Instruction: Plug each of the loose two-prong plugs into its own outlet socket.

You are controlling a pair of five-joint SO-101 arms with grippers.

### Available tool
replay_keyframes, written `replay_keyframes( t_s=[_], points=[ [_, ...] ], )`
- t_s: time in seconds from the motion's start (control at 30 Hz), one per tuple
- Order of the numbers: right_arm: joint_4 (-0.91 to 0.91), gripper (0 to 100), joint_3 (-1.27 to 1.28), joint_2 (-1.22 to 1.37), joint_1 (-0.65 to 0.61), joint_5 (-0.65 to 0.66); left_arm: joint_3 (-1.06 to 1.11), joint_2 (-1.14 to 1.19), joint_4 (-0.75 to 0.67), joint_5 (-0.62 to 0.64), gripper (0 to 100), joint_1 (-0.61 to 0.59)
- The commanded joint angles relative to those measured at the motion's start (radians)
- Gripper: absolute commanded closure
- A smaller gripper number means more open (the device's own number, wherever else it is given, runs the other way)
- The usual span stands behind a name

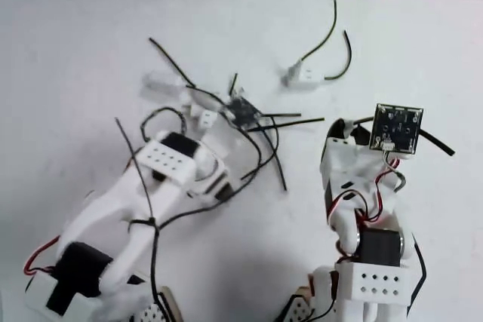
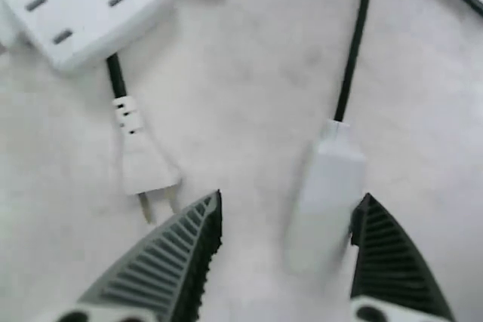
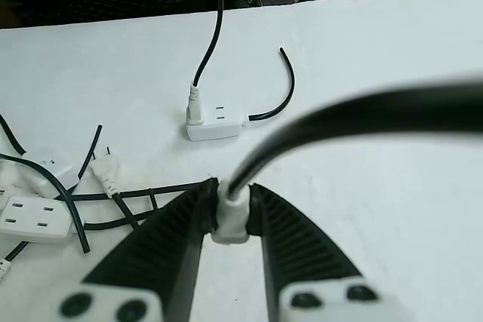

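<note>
In the left wrist view my left gripper [image 2: 290, 205] is open just above the table. A long white plug body [image 2: 324, 186] on a black cord lies between its fingers, close to one finger [image 2: 385, 262]. Beside the other finger lies a loose two-prong plug [image 2: 143, 167], prongs toward the gripper, and past it a white outlet block [image 2: 87, 1]. My right gripper [image 3: 230, 194] is shut on a white plug [image 3: 230, 220] with a thick black cable. Farther off sits a white outlet [image 3: 219, 124] with one plug [image 3: 195, 107] in it; the high view shows this outlet [image 1: 302, 75] beyond the right gripper [image 1: 339, 130].
Black cords [image 1: 256, 130] tangle mid-table around small outlets [image 1: 204, 116], by the left gripper [image 1: 215, 171]. Another outlet block [image 3: 30, 218] and a loose plug [image 3: 109, 173] lie off to one side in the right wrist view. Bare table spreads at the far left and right.
</note>
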Motion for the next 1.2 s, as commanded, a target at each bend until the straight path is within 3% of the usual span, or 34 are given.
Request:
replay_keyframes(
  t_s=[0.0, 0.2, 0.5, 0.83, 1.17],
  points=[
    [-0.015, 98.0, -0.011, 0.001, 0.004, -0.009, -0.064, 0.002, -0.003, -0.055, 72, -0.090],
    [-0.015, 98.0, -0.011, 0.001, -0.001, -0.009, -0.083, 0.010, -0.052, -0.087, 72, -0.179],
    [-0.013, 98.0, 0.032, 0.001, -0.162, 0.032, -0.072, -0.035, -0.044, -0.086, 72, -0.219],
    [-0.008, 98.0, 0.061, 0.002, -0.357, 0.061, 0.000, -0.484, 0.133, -0.078, 72, -0.387],
    [0.036, 98.0, 0.061, 0.004, -0.697, 0.058, 0.446, -0.937, 0.021, -0.038, 72, -0.618]
  ],
)
